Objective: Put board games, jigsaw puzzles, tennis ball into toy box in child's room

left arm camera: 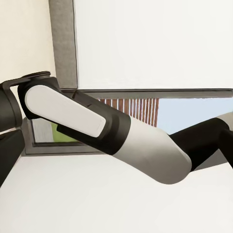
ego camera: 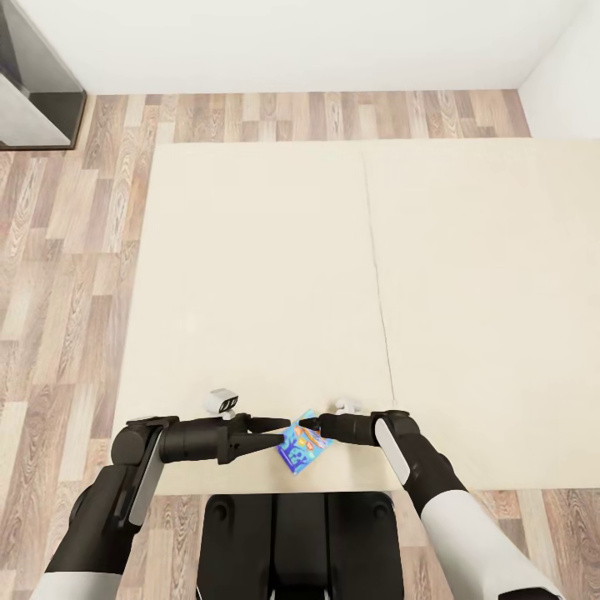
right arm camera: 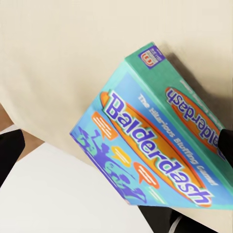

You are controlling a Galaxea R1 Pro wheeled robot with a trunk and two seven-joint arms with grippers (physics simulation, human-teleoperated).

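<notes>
Closest to the robot's trunk, both arms meet over the near edge of the bed (ego camera: 267, 275). The right gripper (ego camera: 310, 434) has its jaws wide open around the blue board game (ego camera: 302, 451), a small box resting on the cream mattress; the right wrist view shows its cover (right arm camera: 155, 160) reading "Balderdash", with a dark fingertip (right arm camera: 226, 144) against its green side. The left gripper (ego camera: 275, 433) points its dark jaws at the box from the other side; whether they are parted or closed cannot be told. Beyond lies the bare mattress with a seam down its middle, then the wood floor (ego camera: 75, 250) and a white wall (ego camera: 292, 42)
</notes>
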